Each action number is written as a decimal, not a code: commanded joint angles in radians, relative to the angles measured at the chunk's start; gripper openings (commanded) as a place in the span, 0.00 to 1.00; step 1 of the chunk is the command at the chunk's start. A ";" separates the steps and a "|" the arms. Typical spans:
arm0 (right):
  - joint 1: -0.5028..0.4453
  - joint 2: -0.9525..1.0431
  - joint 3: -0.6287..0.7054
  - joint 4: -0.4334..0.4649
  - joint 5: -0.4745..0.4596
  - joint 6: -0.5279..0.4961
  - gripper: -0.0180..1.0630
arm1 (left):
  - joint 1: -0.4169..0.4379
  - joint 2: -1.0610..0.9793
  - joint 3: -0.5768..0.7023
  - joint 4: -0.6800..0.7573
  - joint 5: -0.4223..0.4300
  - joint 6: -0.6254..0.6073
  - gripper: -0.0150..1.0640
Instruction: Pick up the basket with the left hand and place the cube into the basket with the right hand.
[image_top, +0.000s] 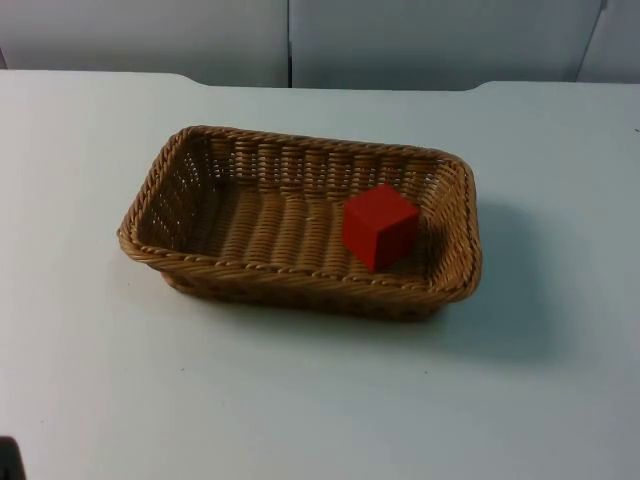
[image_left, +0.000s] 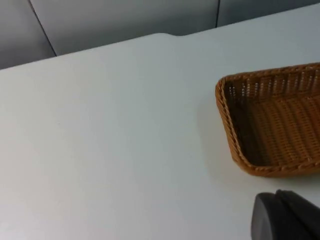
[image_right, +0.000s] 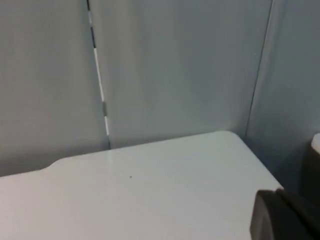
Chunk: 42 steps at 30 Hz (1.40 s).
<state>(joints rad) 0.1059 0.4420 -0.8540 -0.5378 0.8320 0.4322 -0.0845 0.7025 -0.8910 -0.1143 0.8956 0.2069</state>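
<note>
Our left pincer (image_left: 285, 217), jaw state we cannot tell, sits over the open table, away from the basket (image_left: 272, 125); the red cube (image_top: 379, 226) already lies inside; the right pincer (image_right: 282, 215) waits.

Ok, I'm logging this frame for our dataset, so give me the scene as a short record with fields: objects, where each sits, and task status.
basket: woven wicker basket, resting on the table, nothing holding it
cube: red cube, inside the basket, toward its right end
table: white table, ends at a grey partition wall
left end effector: black fingertip above the table, apart from the basket's end
task status: cube already lies in the basket
</note>
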 joint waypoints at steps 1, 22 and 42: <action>-0.005 -0.070 0.005 0.096 0.074 -0.092 0.01 | -0.004 -0.147 0.103 -0.019 -0.018 -0.032 0.01; -0.005 -0.403 0.222 0.562 0.210 -0.462 0.01 | -0.004 -0.702 0.223 -0.071 0.106 -0.021 0.01; -0.005 -0.442 0.343 0.561 0.248 -0.493 0.01 | -0.004 -0.702 0.376 -0.061 0.187 -0.027 0.01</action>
<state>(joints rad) 0.1059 0.0032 -0.5158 0.0215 1.0849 -0.0542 -0.0845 0.0050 -0.5170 -0.1798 1.0789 0.1836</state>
